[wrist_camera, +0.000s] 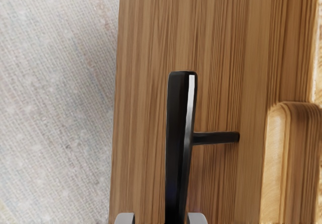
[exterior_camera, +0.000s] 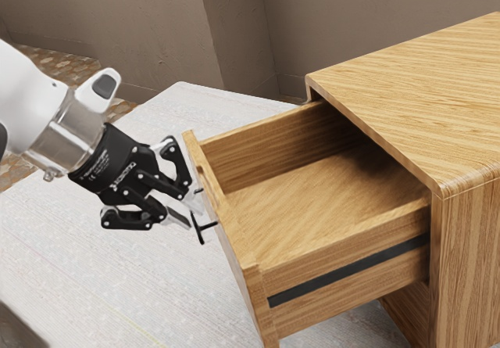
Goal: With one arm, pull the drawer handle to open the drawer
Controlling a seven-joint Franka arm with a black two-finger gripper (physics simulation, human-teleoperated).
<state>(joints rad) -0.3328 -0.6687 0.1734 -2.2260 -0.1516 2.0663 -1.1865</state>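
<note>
One drawer [exterior_camera: 312, 207] stands drawn well out of its cabinet [exterior_camera: 414, 98], which occupies the surface [exterior_camera: 78, 285] toward the exterior view's right. The drawer front reaches toward the surface's middle. One black bar handle [exterior_camera: 201, 227] is mounted on that front, and the wrist view shows one mounting post [wrist_camera: 216, 138]. One arm [exterior_camera: 31, 105] comes in from the exterior view's left. Its jaws are partly open and straddle the handle: one side sits close against the bar and the other shows a gap, so nothing is clamped. Assessment: the opening appears nearly complete. For any further pull, the jaws should first close firmly with the bar centred between them. The pull should then run straight along the line of the one black runner [exterior_camera: 351, 268] on the drawer's side, with the hand square to the front. A sideways drag would likely bind the drawer or slip off the bar. Count: one drawer, one handle, one cabinet, one arm.
</note>
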